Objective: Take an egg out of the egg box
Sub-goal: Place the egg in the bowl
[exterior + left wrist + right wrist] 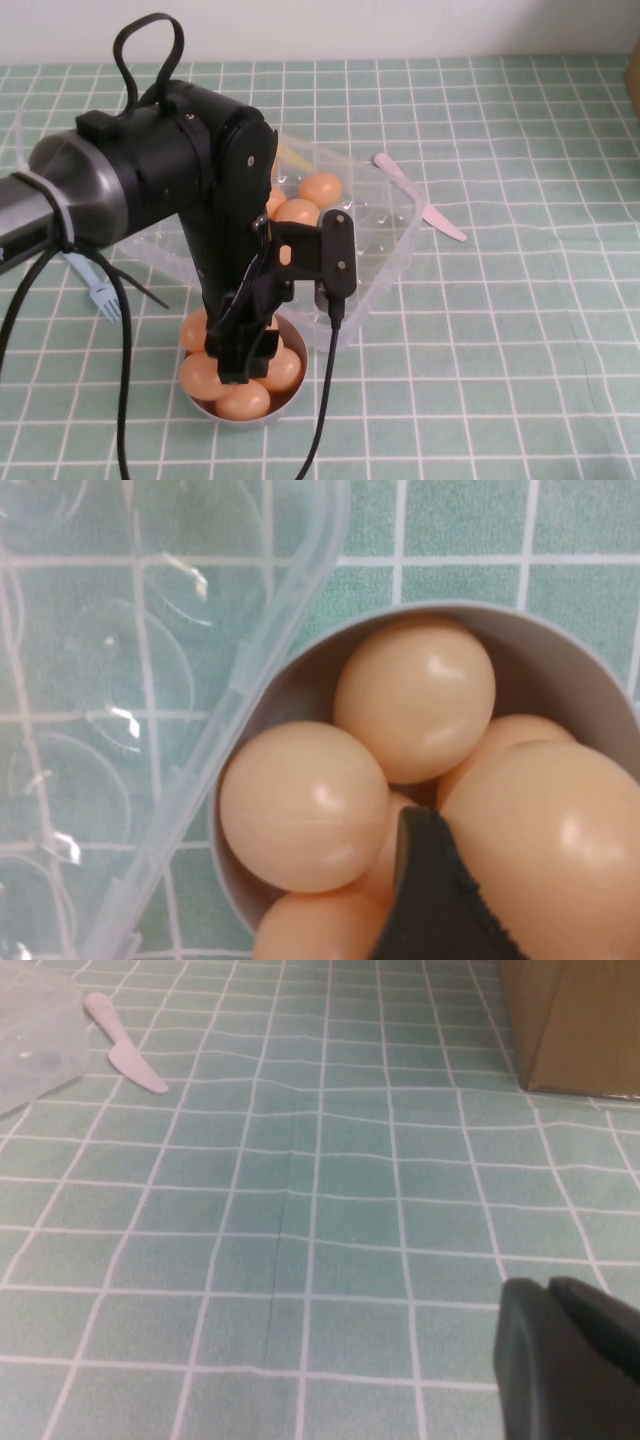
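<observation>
- At the far left of the high view we see a pale blue plastic fork (100,292) lying on the green tiled tabletop (520,330), partly under the left arm.
- The left arm (130,180) comes in from the left edge, bends sharply at its elbow and points steeply down, a black cable looping above it and another trailing toward the near edge.
- The left tool (240,355) hangs at the bottom of that arm, directly over a small round grey bowl (290,402) near the front of the tabletop. We see its jaws standing wide apart; in the left wrist view one black fingertip (435,900) lies against the side of an egg (545,850) on the pile in the bowl. We cannot tell whether that egg is gripped.
- The bowl holds several glossy orange-tan eggs heaped together, and its rim touches the near edge of the egg box (395,255).
- The egg box, a clear plastic tray, sits just behind and right of the bowl. At least three more eggs (320,188) show in its far wells beside the arm.
- Right of the box, a pale pink plastic knife (420,197) lies flat on the tabletop.
- The right tool (570,1360) shows only in its own wrist view as a dark edge above bare tabletop; it is shut. A brown box (575,1020) stands beyond it.
</observation>
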Robot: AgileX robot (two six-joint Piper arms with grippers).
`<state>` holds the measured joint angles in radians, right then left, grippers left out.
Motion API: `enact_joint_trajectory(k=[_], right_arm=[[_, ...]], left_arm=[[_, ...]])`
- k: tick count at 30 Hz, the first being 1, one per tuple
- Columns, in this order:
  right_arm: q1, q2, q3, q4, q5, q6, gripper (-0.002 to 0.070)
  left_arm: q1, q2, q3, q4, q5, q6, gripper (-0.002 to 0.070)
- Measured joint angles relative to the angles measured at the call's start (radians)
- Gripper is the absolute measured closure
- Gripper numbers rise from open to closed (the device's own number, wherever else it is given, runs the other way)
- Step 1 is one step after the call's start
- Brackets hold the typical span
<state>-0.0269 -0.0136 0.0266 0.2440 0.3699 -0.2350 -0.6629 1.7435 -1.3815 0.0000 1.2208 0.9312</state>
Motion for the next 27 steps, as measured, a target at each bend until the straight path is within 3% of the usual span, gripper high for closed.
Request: enact_joint_trajectory(k=[27], right_arm=[[0.0,0.0,0.0,0.0,0.0,0.0,0.0694]], left_arm=[[-0.027,0.0,0.072,0.071,-0.051,0.101,0.032]])
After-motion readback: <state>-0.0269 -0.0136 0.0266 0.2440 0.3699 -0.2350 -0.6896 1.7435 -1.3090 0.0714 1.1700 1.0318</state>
